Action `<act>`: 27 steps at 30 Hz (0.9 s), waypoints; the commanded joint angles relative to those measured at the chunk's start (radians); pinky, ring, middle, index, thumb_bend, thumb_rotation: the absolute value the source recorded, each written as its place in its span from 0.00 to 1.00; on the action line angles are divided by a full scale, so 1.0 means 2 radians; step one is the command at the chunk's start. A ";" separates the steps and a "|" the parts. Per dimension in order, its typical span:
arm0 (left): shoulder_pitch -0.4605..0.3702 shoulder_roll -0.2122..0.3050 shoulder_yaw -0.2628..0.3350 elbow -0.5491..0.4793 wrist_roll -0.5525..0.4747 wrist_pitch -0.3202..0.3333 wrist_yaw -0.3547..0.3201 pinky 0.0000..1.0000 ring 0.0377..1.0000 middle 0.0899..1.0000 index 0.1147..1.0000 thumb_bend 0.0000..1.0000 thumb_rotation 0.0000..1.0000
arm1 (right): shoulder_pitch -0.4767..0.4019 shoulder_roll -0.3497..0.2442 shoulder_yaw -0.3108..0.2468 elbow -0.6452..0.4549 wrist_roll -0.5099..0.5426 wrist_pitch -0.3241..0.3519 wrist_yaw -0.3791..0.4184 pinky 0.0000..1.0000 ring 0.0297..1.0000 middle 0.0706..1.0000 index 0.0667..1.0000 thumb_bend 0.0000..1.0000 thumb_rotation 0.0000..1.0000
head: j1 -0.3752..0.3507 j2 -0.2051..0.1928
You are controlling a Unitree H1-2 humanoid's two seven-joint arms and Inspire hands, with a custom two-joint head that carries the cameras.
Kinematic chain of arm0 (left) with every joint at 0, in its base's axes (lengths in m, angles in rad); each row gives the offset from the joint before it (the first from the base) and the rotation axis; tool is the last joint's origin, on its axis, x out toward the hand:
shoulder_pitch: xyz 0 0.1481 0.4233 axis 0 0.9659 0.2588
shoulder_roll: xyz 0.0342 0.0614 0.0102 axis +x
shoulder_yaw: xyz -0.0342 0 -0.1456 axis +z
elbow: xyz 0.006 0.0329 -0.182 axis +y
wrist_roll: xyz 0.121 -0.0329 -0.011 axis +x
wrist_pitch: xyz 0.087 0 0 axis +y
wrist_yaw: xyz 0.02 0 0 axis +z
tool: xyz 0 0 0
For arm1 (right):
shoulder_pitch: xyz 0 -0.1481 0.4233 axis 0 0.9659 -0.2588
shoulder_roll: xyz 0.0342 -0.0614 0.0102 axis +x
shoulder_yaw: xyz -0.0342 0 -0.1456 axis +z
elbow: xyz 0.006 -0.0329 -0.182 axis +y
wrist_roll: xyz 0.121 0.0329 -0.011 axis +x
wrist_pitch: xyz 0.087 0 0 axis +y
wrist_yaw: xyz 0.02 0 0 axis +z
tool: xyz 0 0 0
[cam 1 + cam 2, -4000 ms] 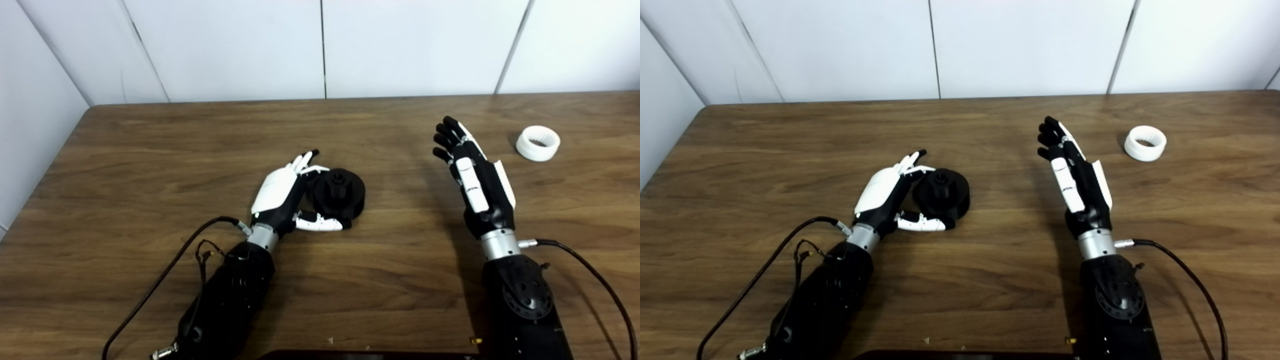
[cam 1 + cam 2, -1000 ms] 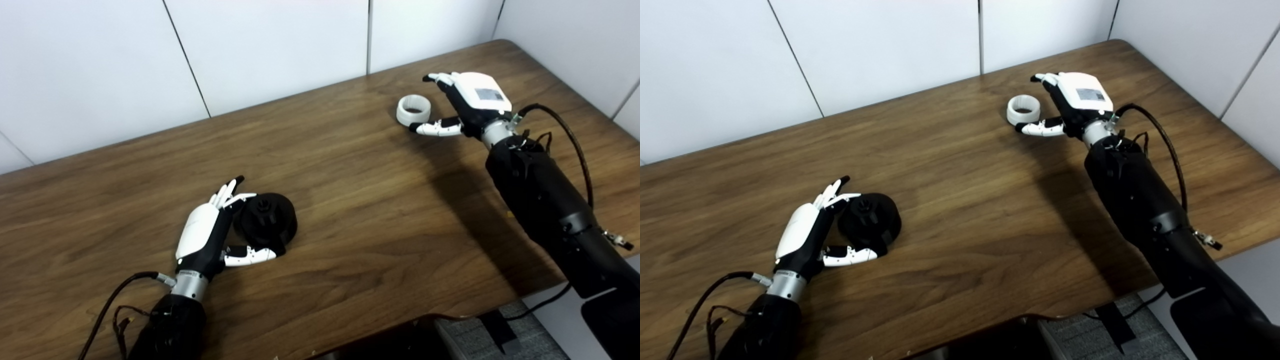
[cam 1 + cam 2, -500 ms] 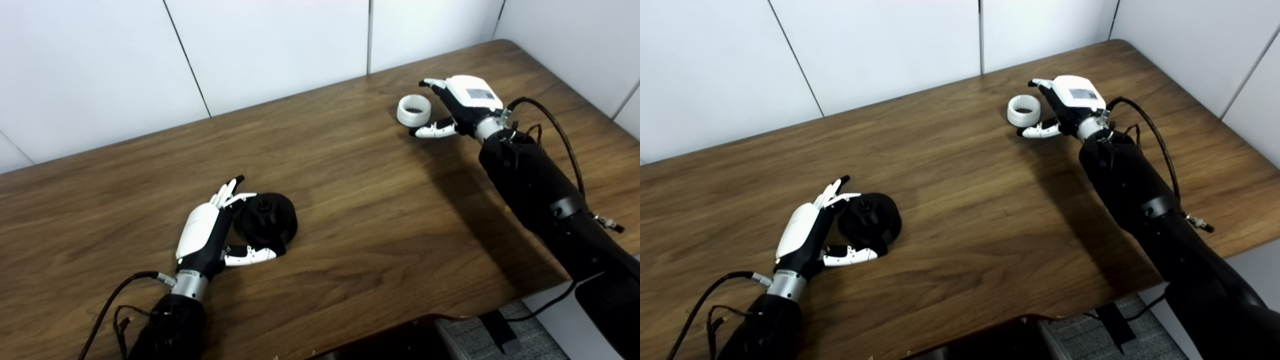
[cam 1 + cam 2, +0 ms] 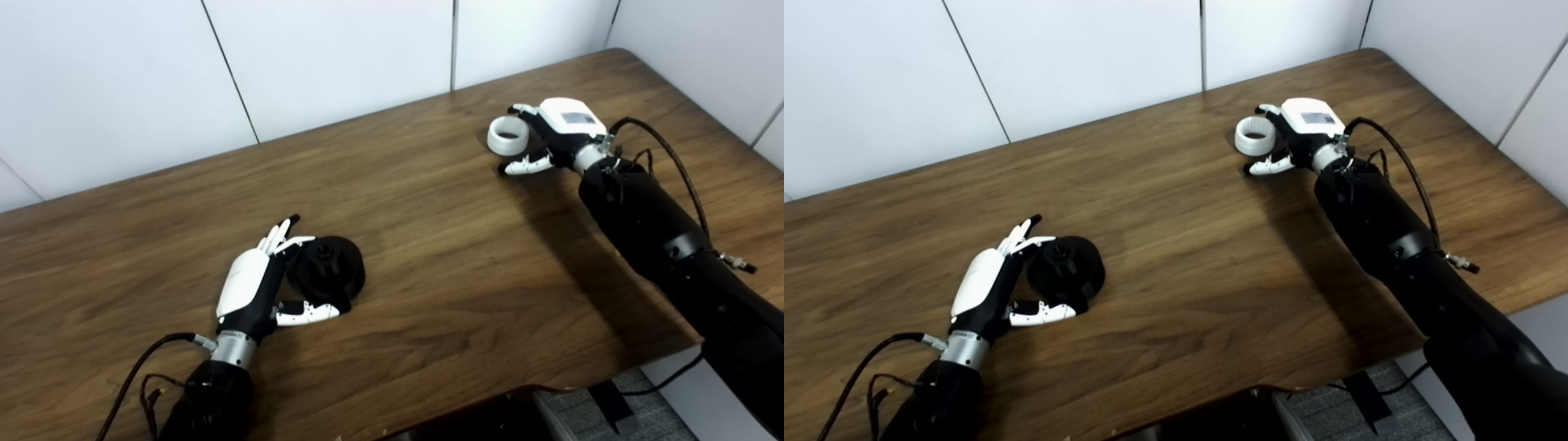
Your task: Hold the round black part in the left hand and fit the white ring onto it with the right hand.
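Right hand open, cupping white ring upper right, not gripped; ring may skid away. Left hand open beside black part.

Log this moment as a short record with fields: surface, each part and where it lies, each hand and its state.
surface: brown wooden table
round black part: flat on the table, near left
white ring: on the table, far right
left hand: open, cupped beside the round black part, thumb along its near side; not lifted
right hand: open, fingers over the white ring's far side, thumb on the near side; no closed grasp visible
ring fitted: no
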 commanded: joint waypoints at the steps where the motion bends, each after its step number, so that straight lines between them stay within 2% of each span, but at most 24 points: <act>1: 0.018 -0.002 -0.014 0.007 0.020 0.003 -0.011 0.98 1.00 1.00 0.68 1.00 0.32 | -0.031 -0.010 -0.001 -0.005 -0.004 0.003 -0.005 0.89 0.91 0.86 0.90 0.70 0.47 | 0.001 0.001; 27: 0.023 0.000 -0.014 0.003 0.022 0.001 -0.013 0.99 1.00 1.00 0.67 1.00 0.35 | -0.054 -0.017 0.028 0.020 -0.015 0.007 -0.003 0.87 0.88 0.85 0.88 0.68 0.49 | 0.007 0.005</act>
